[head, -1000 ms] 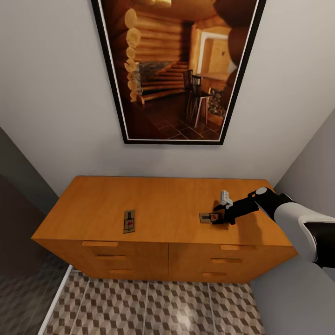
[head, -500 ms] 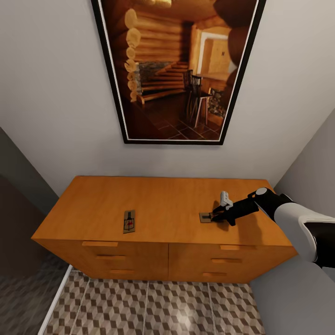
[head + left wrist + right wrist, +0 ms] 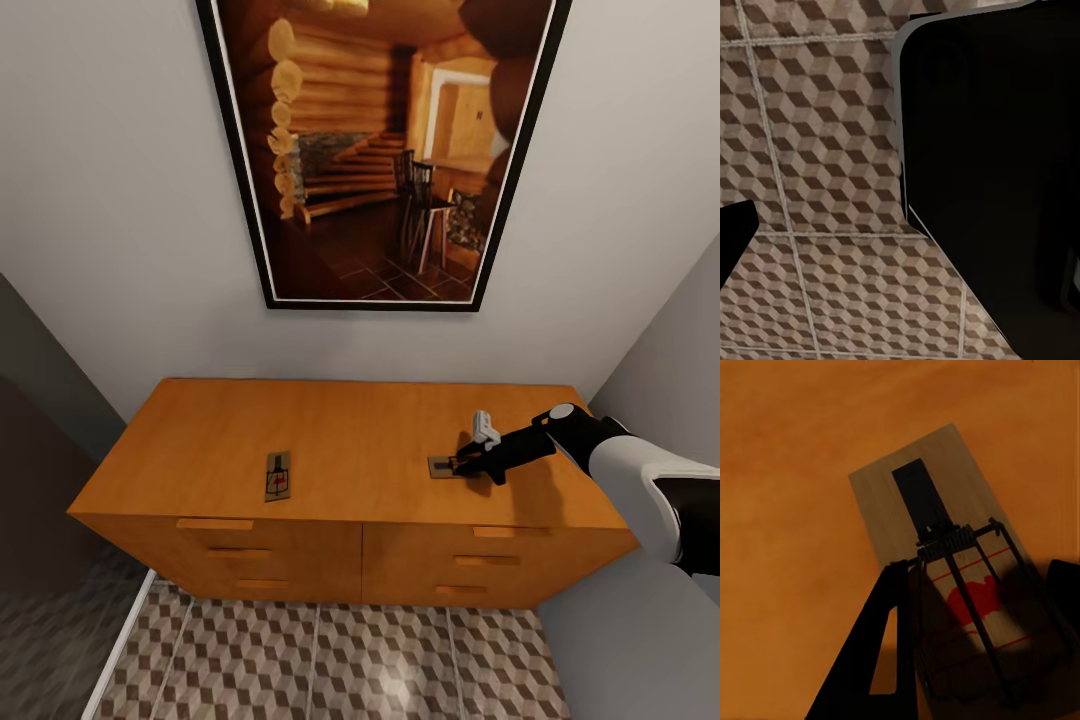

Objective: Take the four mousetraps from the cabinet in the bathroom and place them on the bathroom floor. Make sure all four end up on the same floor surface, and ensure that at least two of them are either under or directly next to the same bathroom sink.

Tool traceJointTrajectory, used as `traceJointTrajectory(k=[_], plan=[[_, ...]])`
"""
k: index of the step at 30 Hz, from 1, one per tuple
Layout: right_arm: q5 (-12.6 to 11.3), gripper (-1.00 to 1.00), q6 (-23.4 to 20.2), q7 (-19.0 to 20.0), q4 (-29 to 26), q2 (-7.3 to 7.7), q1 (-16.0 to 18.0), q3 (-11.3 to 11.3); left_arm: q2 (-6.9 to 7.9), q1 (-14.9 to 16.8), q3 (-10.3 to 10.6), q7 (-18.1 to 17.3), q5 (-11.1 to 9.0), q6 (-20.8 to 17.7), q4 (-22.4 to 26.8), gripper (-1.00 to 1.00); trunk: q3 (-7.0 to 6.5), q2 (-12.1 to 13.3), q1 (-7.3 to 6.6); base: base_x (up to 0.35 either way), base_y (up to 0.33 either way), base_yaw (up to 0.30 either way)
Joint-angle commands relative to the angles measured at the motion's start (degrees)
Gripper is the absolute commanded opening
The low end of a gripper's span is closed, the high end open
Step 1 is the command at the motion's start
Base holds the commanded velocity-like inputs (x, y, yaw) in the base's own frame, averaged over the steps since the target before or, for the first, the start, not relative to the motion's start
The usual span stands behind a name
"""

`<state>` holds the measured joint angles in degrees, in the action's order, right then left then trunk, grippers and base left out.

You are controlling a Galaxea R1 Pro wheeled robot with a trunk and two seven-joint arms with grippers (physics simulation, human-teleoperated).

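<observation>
Overhead, framed picture [image 3: 385, 150] above cabinet [image 3: 350, 440].

Mousetraps: two show, both small flat tan wooden rectangles with dark wire bars and a red spot, lying flat on top of the cabinet [image 3: 360, 430], well apart.
Left mousetrap [image 3: 278, 476]: near the front edge, long side running front to back, nothing touching it.
Right mousetrap [image 3: 447, 467]: toward the right end, partly covered; close up [image 3: 945, 555] the spring coil sits mid-board.
Cabinet: wide, low, orange-brown, two columns of shut drawers.
Bathroom floor [image 3: 330, 660]: brown, beige and white cube-pattern tiles.
</observation>
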<state>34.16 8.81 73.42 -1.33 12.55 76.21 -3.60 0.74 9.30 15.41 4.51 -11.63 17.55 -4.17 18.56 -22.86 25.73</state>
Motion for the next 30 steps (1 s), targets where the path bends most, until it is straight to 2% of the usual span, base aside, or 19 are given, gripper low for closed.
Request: traceJointTrajectory(k=[1, 17, 23, 30], plan=[[0.11, -1.0, 0.12, -1.57, 0.01, 0.04, -0.01, -3.23, -0.04, 0.1, 0.5, 0.06, -0.41, 0.38, -0.23, 1.0, 0.12, -0.06, 0.05, 0.0, 0.0, 0.0], [0.11, -1.0, -0.37, -1.33, -0.52, -0.78, -0.01, -3.12, 0.03, 0.1, 0.54, 0.06, -0.36, 0.38, -0.14, 1.0, 0.12, -0.06, 0.05, 0.0, 0.0, 0.0], [0.27, -1.0, -5.01, -1.27, -1.47, -0.82, -0.01, -3.04, -0.08, 0.1, 0.58, 0.06, -0.31, 0.4, -0.07, 1.0, 0.12, -0.06, 0.05, 0.0, 0.0, 0.0], [0.37, -1.0, -7.84, -1.26, -2.3, -0.93, -0.01, -2.96, -0.17, 0.1, 0.61, 0.0, -0.18, 0.61, 0.01, 1.0, 0.12, -0.06, 0.05, 0.0, 0.0, 0.0]])
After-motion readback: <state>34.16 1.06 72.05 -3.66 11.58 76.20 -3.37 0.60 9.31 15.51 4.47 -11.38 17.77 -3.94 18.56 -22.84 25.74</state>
